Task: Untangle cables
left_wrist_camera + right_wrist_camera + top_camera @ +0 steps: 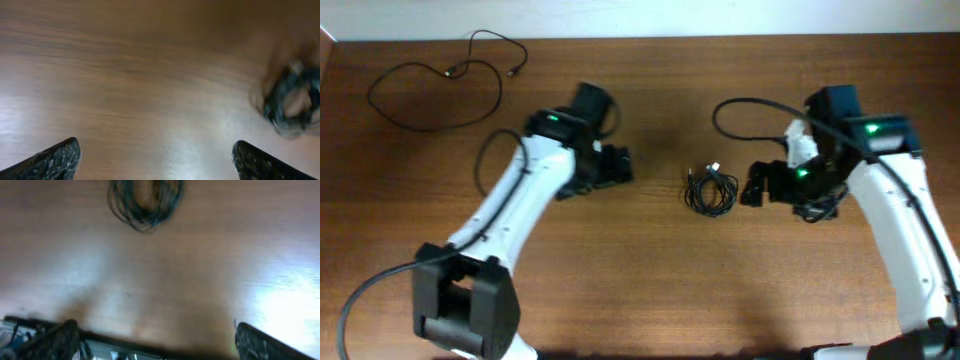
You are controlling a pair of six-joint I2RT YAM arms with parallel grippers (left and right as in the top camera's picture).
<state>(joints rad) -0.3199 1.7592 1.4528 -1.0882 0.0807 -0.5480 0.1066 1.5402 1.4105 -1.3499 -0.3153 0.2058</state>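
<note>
Overhead, the knotted cables are seen on the tabletop between the left claw and the right claw, both released and empty, so untangling is judged mostly undone. One loose cord, well beyond the left claw, is shown only here; only the knotted cables are caught by the wrist views.

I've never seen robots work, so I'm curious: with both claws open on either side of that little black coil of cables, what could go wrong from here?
The cable bundle is small and tightly coiled, so the open right gripper might pinch several strands at once and tighten the tangle.
If the open left gripper, farther off, grabs poorly, the coil may simply slide across the smooth table instead of coming apart.
</note>
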